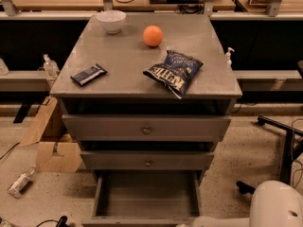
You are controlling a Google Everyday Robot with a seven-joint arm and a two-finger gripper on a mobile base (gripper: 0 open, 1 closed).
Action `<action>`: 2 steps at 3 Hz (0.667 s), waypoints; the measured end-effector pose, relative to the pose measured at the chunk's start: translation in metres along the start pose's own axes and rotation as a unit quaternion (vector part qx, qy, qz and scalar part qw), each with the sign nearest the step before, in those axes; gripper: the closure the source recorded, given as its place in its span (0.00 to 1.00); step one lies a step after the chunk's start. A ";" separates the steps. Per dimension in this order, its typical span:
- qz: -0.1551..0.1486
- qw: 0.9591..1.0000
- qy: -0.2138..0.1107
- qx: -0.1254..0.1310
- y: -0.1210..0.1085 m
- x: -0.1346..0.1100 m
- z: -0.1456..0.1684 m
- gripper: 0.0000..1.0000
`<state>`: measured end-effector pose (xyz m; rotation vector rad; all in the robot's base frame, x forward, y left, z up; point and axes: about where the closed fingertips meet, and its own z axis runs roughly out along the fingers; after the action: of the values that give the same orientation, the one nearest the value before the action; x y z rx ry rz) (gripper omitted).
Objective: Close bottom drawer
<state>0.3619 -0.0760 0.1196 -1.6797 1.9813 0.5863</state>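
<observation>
The bottom drawer [147, 195] of the grey cabinet is pulled out toward me. Its empty boxy tray shows, and its front panel lies along the picture's lower edge. Above it sit the middle drawer front [148, 161] and the top drawer front [147, 128], each with a small round knob. The white arm [277, 205] comes in at the bottom right, with a white link reaching left along the lower edge toward the drawer's front right corner. My gripper is below the frame and out of view.
On the cabinet top [123, 56] lie a white bowl [111, 20], an orange [152, 35], a blue chip bag [174, 71] and a dark bar [88, 74]. A cardboard box [52, 148] and a bottle [21, 182] are on the floor at left. A black chair base [284, 145] is at right.
</observation>
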 end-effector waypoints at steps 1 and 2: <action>0.000 1.000 0.000 0.000 0.000 0.000 0.000 1.00; -0.020 1.000 -0.008 0.009 -0.028 -0.011 0.002 1.00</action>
<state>0.3910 -0.0705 0.1241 -1.6953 1.9305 0.5653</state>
